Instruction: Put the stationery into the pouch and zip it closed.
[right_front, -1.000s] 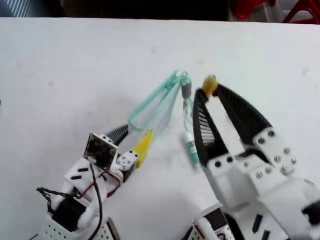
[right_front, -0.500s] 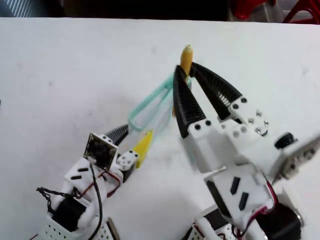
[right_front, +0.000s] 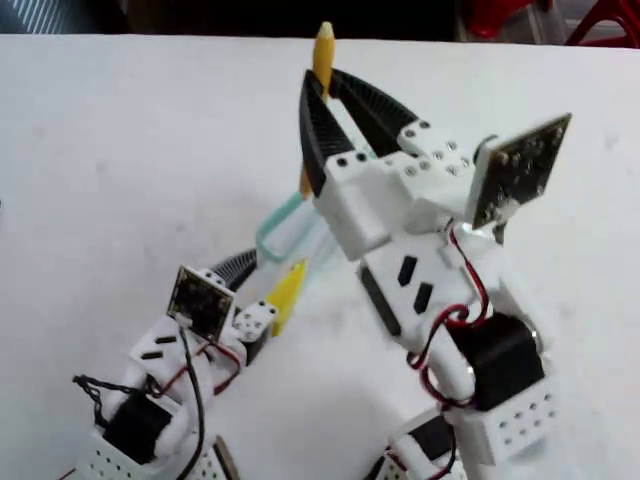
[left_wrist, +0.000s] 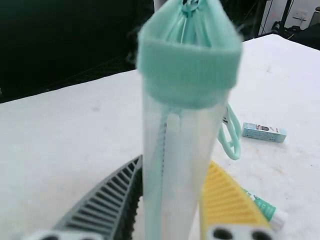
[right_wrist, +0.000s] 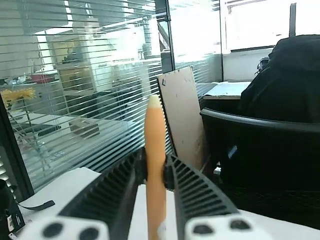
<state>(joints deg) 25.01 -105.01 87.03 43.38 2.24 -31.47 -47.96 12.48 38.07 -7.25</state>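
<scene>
A clear pouch (left_wrist: 182, 130) with a mint-green zip band stands upright, and my left gripper (left_wrist: 172, 210) is shut on its lower part, grey finger on one side and yellow finger (right_front: 284, 293) on the other. In the high view the pouch (right_front: 287, 228) lies between the two arms, partly hidden by the right arm. My right gripper (right_front: 322, 95) is raised above the pouch and shut on an orange pen (right_front: 321, 60) that points up past its black fingers. The same pen (right_wrist: 155, 165) stands between the jaws in the right wrist view.
A small teal-and-white box (left_wrist: 264, 132) and a white tube with green print (left_wrist: 262, 210) lie on the white table (right_front: 120, 160) beside the pouch. A mint loop cord (left_wrist: 231, 140) hangs from the pouch. The table's left half is bare.
My right arm has lifted and swung back toward the far side and left with the orange pen, tilting upward. It now covers the pouch's mouth and the tube. The left arm has stayed put.
</scene>
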